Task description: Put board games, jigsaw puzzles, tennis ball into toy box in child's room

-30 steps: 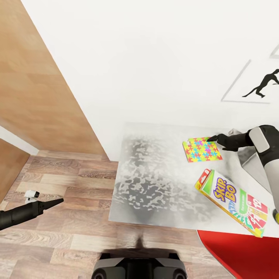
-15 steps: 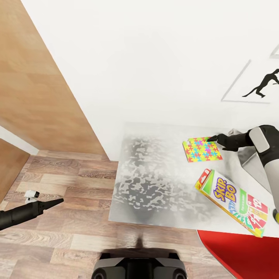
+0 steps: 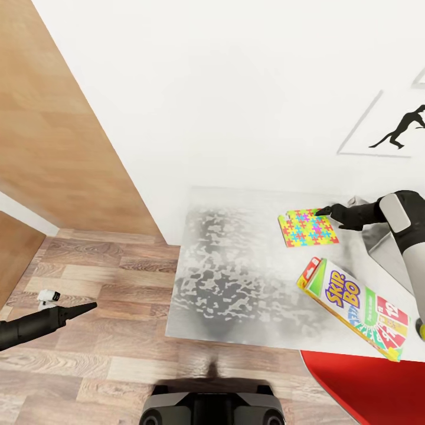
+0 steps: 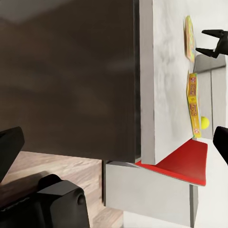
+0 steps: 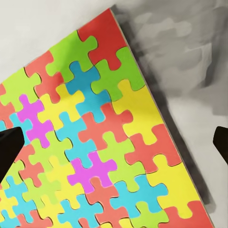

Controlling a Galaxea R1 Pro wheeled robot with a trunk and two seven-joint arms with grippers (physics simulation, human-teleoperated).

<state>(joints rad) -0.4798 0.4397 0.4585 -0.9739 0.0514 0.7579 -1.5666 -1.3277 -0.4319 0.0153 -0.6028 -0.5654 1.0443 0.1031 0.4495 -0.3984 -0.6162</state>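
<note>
Over on the left, the left gripper (image 3: 88,306) hangs out over the wood-plank floor (image 3: 94,277), well away from the counter (image 3: 236,277). From the head view it comes to a single dark point, and I cannot tell whether its fingers are parted; in its own wrist view just two dark finger bits poke in at the edges, far apart.

Moving in: the counter's pale mottled top sits against the white wall (image 3: 206,100), its near left stretch bare. Further along lies a jigsaw puzzle (image 3: 307,227), flat, bright with yellow, pink, blue and green pieces. The right gripper (image 3: 324,211) is right at the puzzle's far right corner, fingers spread wide as the left wrist view shows them from the side, nothing held. Whether a fingertip touches the puzzle, I cannot say. In the right wrist view the puzzle (image 5: 95,142) sits between two dark finger tips at the frame edges.

Nearer, the board game (image 3: 354,307) with big SKIP-BO lettering lies flat and angled, its far end reaching the picture's right side. Behind the right arm, grey flared sides of the toy box (image 3: 383,248) peek out, mostly hidden. At the far right edge, a sliver of the tennis ball (image 3: 421,329), cut off; the left wrist view shows it (image 4: 204,122) whole, just beside the game. A red surface (image 3: 366,389) sits below the counter's near edge; what it is I cannot make out.
</note>
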